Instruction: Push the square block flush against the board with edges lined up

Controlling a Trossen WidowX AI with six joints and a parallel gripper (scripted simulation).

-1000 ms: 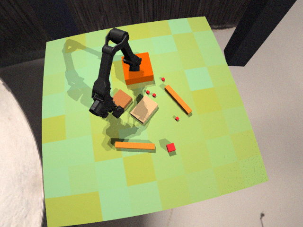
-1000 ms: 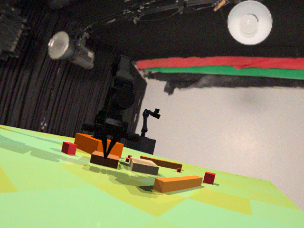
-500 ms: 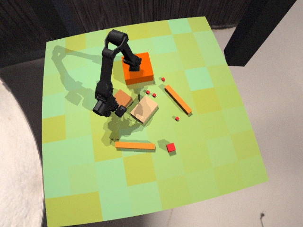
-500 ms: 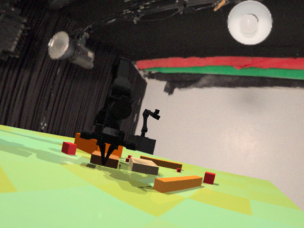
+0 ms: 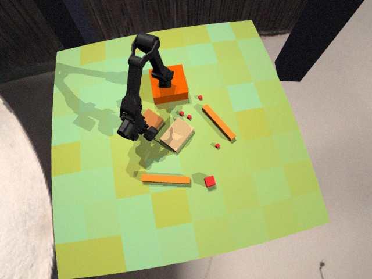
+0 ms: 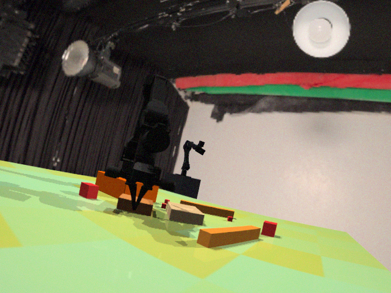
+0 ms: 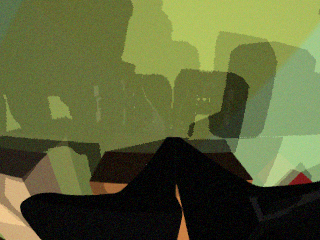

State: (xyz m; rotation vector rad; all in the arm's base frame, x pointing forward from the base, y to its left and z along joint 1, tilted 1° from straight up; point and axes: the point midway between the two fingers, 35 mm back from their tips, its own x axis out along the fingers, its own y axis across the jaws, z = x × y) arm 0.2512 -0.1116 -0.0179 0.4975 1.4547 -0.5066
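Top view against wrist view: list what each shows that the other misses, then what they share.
Only the top view shows the whole layout: the tan block, two orange boards, the orange base, the large red cube and the arm.

Only the wrist view shows the shut fingers from close up, tips together, holding nothing, over the block's near edge.

Both show the hand, the brown block by it, and the green checkered mat.
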